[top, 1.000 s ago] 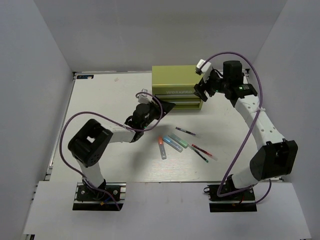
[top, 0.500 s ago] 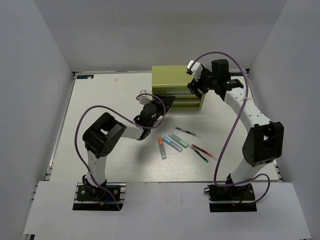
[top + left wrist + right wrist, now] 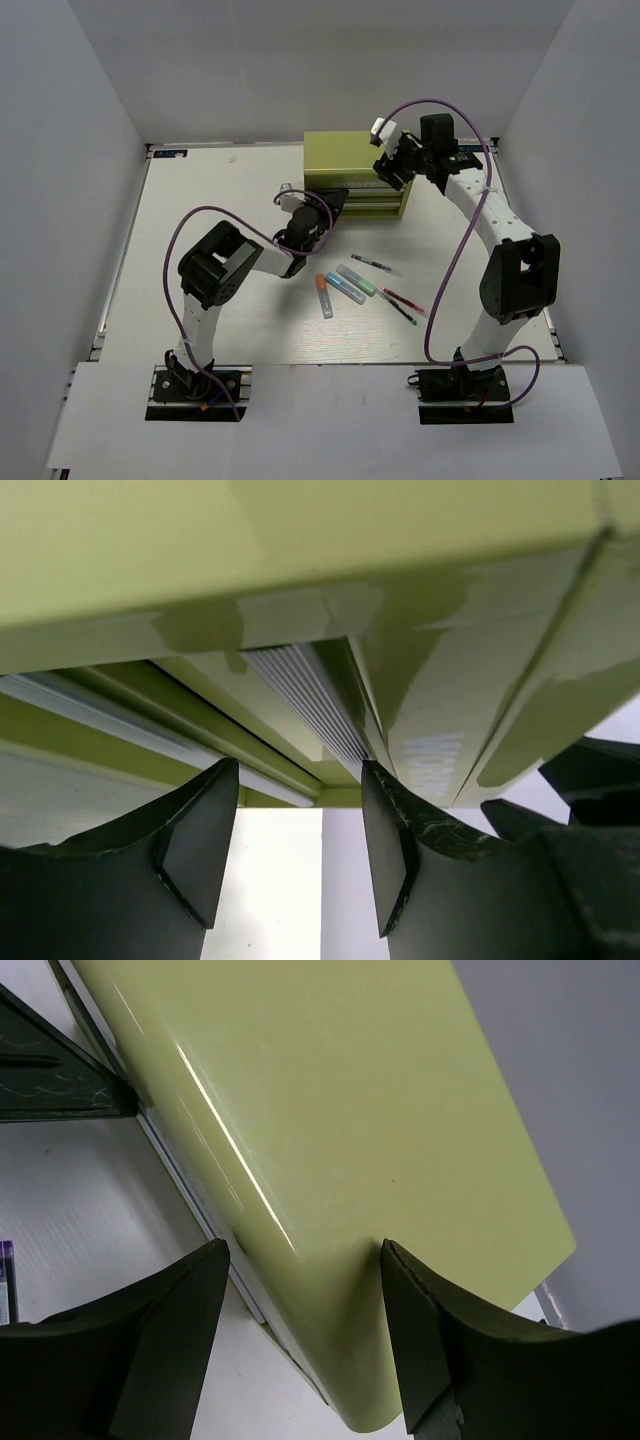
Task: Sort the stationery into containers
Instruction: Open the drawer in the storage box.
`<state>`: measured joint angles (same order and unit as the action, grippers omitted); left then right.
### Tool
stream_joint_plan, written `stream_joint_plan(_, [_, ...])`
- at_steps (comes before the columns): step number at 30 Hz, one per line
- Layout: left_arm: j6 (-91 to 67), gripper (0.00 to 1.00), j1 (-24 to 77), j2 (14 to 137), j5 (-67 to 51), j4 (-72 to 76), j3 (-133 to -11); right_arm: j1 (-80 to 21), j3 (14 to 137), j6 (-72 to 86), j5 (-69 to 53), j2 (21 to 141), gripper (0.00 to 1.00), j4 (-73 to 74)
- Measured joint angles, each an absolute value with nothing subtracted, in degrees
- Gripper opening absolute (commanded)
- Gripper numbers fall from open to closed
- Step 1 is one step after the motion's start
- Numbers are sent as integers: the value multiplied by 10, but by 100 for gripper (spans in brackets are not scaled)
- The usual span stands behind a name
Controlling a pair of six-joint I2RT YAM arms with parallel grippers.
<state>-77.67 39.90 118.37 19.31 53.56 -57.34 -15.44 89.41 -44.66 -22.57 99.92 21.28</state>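
Observation:
The olive-green tool chest (image 3: 350,160) stands at the back middle of the table. My left gripper (image 3: 334,210) is open and empty at the chest's lower front left; in the left wrist view (image 3: 298,770) its jaws sit just below the ribbed drawer handle (image 3: 310,705). My right gripper (image 3: 393,172) is open over the chest's top right front corner (image 3: 330,1110), touching nothing that I can see. The orange-red marker (image 3: 323,293), blue marker (image 3: 345,290), green marker (image 3: 358,281), a dark pen (image 3: 372,263) and a red pen (image 3: 405,298) lie on the table in front.
Another thin pen (image 3: 400,309) lies beside the red one. White walls enclose the table on three sides. The right arm's purple cable (image 3: 450,260) loops over the table's right side. My left gripper's finger (image 3: 50,1070) shows in the right wrist view.
My right gripper has moved left, from beside the chest's right end to over its top right corner. My left arm's elbow has swung right, its gripper staying at the chest front.

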Motion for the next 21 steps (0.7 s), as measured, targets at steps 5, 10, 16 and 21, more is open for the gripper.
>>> stream_joint_plan(5, [-792, 59, 400, 1198, 197, 553, -583, -154, 894, -453, -229, 999, 66, 214])
stream_joint_plan(10, [-803, 59, 403, 1207, 203, 569, -587, -154, 894, -455, -230, 999, 66, 215])
stream_joint_plan(16, [-817, 57, 404, 1218, 210, 589, -590, -154, 894, -455, -231, 999, 66, 215])
stream_joint_plan(21, [-828, 56, 406, 1225, 215, 604, -590, -154, 894, -455, -231, 999, 66, 215])
